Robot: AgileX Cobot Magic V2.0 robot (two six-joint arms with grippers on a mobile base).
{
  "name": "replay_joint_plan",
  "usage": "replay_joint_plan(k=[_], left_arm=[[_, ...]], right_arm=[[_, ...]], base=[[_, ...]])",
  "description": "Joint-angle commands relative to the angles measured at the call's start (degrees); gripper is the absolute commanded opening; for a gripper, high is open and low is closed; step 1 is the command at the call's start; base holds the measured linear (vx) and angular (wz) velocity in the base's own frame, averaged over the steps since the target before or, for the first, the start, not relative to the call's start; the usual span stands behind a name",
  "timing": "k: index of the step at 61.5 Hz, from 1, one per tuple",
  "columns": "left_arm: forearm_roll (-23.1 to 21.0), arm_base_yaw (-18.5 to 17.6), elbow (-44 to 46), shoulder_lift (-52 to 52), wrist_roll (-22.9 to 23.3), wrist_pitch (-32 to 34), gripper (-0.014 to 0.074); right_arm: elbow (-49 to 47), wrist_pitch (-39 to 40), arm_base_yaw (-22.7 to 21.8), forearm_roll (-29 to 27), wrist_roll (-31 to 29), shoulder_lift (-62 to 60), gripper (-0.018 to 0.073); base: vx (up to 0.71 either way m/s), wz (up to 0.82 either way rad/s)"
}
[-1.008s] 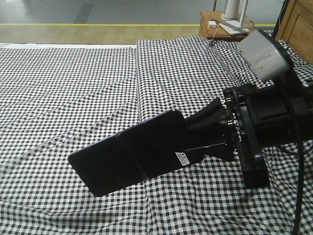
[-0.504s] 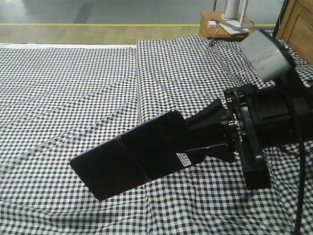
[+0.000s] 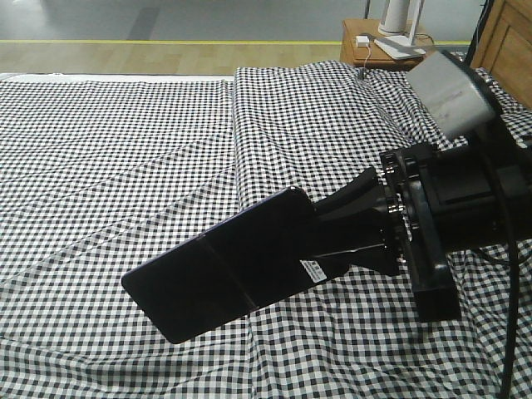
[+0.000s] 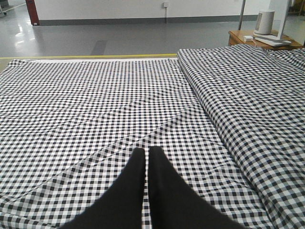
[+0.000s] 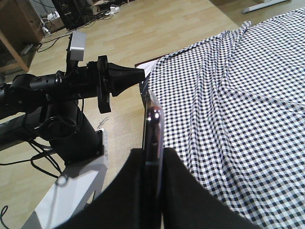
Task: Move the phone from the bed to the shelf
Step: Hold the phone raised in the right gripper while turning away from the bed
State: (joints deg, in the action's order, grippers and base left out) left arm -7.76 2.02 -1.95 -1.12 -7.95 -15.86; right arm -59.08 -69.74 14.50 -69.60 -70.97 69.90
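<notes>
The phone (image 3: 224, 266), a thin glossy black slab with a small white sticker, hangs tilted just above the bed (image 3: 125, 125) of black-and-white check cloth. My right gripper (image 3: 320, 237) is shut on its right end. In the right wrist view the phone (image 5: 152, 129) shows edge-on, clamped between the two black fingers of the right gripper (image 5: 153, 150). My left gripper (image 4: 147, 150) is shut with nothing in it, pointing out low over the bed (image 4: 95, 95). The shelf is out of view.
A small brown nightstand (image 3: 374, 41) with white items stands behind the bed at the back right. A wooden furniture side (image 3: 507, 37) rises at the far right. The left arm (image 5: 109, 78) and its base stand on the wood floor (image 5: 143, 28) beside the bed edge.
The phone's free end has drifted a few pixels right and down in the right gripper's hold. Nothing else has moved.
</notes>
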Motion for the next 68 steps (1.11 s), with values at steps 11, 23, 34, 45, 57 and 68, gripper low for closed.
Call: replay_joint_plan(k=[11, 23, 34, 45, 57, 68], left_arm=[[-0.55, 0.11, -0.13, -0.39, 0.22, 4.19, 0.0001], [-0.55, 0.11, -0.13, -0.39, 0.22, 4.19, 0.0001], [-0.55, 0.11, -0.13, -0.39, 0.22, 4.19, 0.0001], [-0.55, 0.11, -0.13, -0.39, 0.22, 4.19, 0.0001], [-0.55, 0.11, -0.13, -0.39, 0.22, 4.19, 0.0001], [-0.55, 0.11, -0.13, -0.39, 0.22, 4.19, 0.0001]], right_arm=[[-1.53, -4.25, 0.06, -4.85, -0.2, -1.42, -0.0001], [-1.53, -4.24, 0.06, -4.86, -0.2, -1.42, -0.0001], [-1.53, -4.24, 0.06, -4.86, -0.2, -1.42, -0.0001], [-1.53, -4.24, 0.06, -4.86, -0.2, -1.42, -0.0001], [-1.53, -4.24, 0.06, -4.86, -0.2, -1.42, -0.0001], [-1.53, -4.24, 0.06, -4.86, -0.2, -1.42, -0.0001]], base=[[-0.02, 0.06], [-0.03, 0.13], [-0.04, 0.18], [-0.04, 0.25], [-0.03, 0.33], [-0.04, 0.38]])
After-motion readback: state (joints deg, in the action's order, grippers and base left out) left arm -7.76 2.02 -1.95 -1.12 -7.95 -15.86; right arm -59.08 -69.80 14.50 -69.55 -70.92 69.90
